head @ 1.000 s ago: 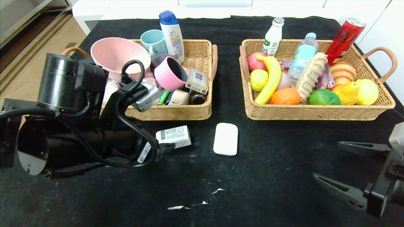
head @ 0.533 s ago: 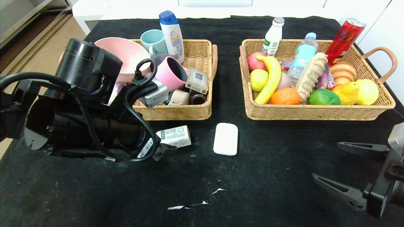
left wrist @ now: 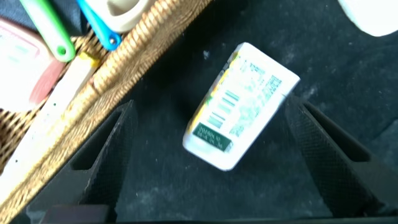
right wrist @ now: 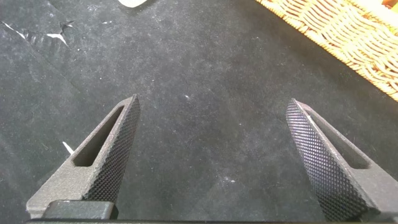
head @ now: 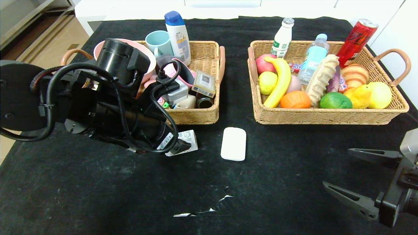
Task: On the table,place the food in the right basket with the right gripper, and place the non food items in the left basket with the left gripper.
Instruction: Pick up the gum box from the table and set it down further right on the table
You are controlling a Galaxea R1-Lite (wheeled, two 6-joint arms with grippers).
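A small white box with green print and a barcode [left wrist: 241,106] lies flat on the black table [head: 277,182], just in front of the left basket [head: 196,117]. My left gripper [left wrist: 211,115] hangs open over it, one finger on each side, neither touching. In the head view the left arm hides most of the box [head: 191,138]. The plain white bar [head: 233,143] lies to its right. An orange fruit [head: 295,100] sits in the right basket [head: 326,116]. The pink bowl [head: 148,62] leans in the left basket behind the arm. My right gripper [head: 336,167] stands open and empty at the near right [right wrist: 212,102].
The left basket also holds a teal mug [head: 158,40], a blue-capped bottle [head: 178,36] and small items. The right basket is packed with a banana [head: 279,81], bottles and a red can [head: 356,37]. White scuffs [head: 209,209] mark the cloth near the front.
My left arm has swung right and forward from beside the left basket, and its open gripper now straddles the white box and covers more of it. The right arm has not moved.
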